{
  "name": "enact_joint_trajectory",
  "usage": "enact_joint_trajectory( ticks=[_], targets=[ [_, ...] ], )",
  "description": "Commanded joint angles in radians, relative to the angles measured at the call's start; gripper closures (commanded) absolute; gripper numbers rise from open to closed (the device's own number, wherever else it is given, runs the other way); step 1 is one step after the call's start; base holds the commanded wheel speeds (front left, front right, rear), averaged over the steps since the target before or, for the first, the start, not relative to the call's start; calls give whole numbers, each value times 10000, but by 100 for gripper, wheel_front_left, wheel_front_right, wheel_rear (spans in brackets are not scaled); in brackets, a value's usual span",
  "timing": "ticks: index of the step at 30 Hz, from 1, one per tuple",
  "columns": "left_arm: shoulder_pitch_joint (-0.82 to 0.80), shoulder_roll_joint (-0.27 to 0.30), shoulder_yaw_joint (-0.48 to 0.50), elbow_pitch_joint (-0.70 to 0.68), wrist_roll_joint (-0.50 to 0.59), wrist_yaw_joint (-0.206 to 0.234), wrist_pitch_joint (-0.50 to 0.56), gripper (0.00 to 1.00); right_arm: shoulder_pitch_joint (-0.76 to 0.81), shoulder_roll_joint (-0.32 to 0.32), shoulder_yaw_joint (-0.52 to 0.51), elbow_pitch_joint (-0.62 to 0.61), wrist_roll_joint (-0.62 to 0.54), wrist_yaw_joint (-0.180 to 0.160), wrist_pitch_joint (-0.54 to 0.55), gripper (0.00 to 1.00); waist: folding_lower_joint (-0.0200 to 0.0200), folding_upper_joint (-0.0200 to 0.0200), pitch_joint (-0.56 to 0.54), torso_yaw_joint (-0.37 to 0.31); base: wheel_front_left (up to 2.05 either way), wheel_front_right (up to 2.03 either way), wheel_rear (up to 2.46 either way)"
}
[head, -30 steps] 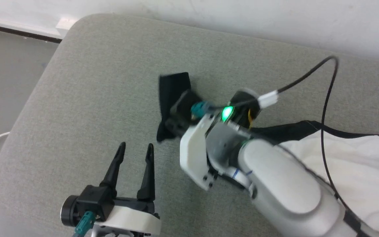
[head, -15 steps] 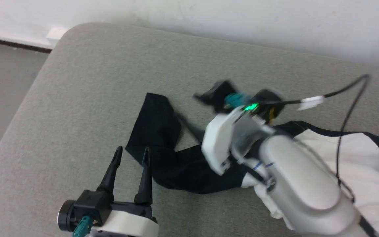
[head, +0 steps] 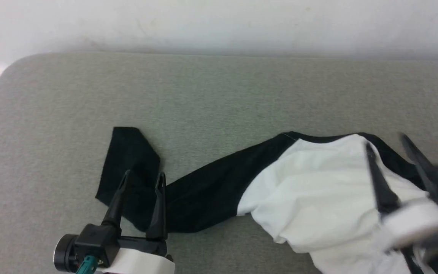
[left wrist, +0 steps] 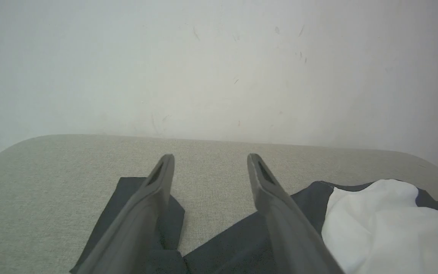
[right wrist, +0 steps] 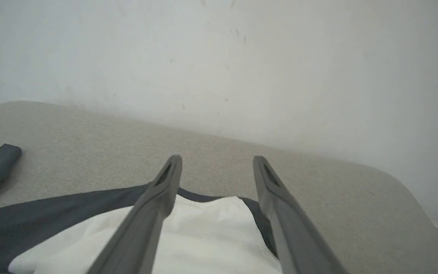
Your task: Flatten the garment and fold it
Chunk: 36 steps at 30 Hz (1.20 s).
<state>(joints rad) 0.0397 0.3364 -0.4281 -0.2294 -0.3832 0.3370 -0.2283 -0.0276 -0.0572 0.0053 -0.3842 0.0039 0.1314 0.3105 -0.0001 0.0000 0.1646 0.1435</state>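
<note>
The garment [head: 318, 194] lies on the grey cushion, its white body bunched at the right. One black sleeve [head: 203, 190] stretches left and ends in a folded-over cuff [head: 131, 152]. My left gripper [head: 143, 175] is open at the lower left, with its fingertips over the sleeve's bend and nothing between them. My right gripper [head: 385, 141], blurred, is open above the white body near the black neck edge. In the left wrist view the left gripper [left wrist: 210, 158] straddles the sleeve [left wrist: 127, 198]. In the right wrist view the right gripper [right wrist: 217, 160] hangs over the white cloth [right wrist: 203, 232].
The grey cushion [head: 219, 87] runs the whole width, with a rounded corner at the far left. A white wall [head: 219, 23] stands close behind it. In the right wrist view the cushion's edge [right wrist: 413, 198] drops off at the right.
My right gripper has let go of the black sleeve, opened and swung back to the right. The sleeve now lies stretched out to the left. The head camera has turned too.
</note>
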Motion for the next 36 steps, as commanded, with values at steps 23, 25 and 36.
enact_joint_trajectory(
  ticks=[23,25,36],
  targets=[
    [-3338,1961,-1438,856,286,-2570,5117,0,1746,69,-2440,-307,2087,-7,-2330,0,1,0,1472,-1641,0,0,0],
    [-3670,2029,-1633,1227,155,-2847,5921,0,1711,69,-2394,-249,2169,-7,-2352,0,1,0,1616,-1689,0,0,0],
    [-4229,1836,-2598,2629,114,-3566,7606,100,1613,70,-2241,40,2391,-7,-2518,0,1,0,1807,-1813,0,0,0]
  ],
)
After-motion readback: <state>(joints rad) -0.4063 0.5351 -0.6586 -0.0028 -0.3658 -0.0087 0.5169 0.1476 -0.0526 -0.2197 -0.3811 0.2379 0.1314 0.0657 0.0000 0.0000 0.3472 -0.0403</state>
